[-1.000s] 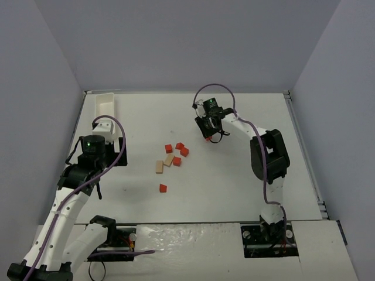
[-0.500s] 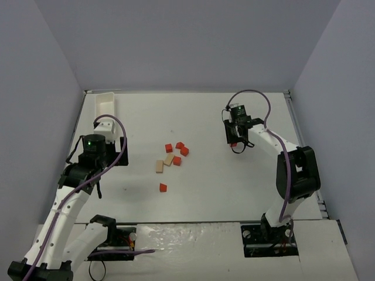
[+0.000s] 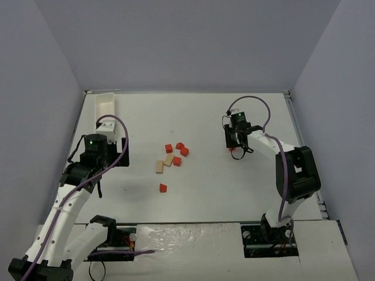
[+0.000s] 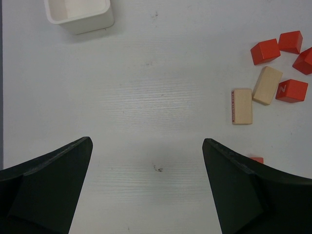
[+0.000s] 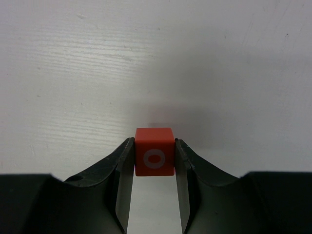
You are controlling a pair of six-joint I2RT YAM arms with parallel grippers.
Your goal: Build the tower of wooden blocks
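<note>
No stacked tower shows; the blocks lie loose. Several red cubes and two tan blocks are grouped at mid-table, and one red cube lies alone nearer the front. In the left wrist view the red cubes and tan blocks lie at the right. My right gripper is right of the group, shut on a red cube marked with a white ring, low over the table. My left gripper is open and empty over bare table, left of the blocks; it also shows in the top view.
A long white tray stands at the far left corner, and its end shows in the left wrist view. Grey walls close in the table on three sides. The right table edge has a metal rail.
</note>
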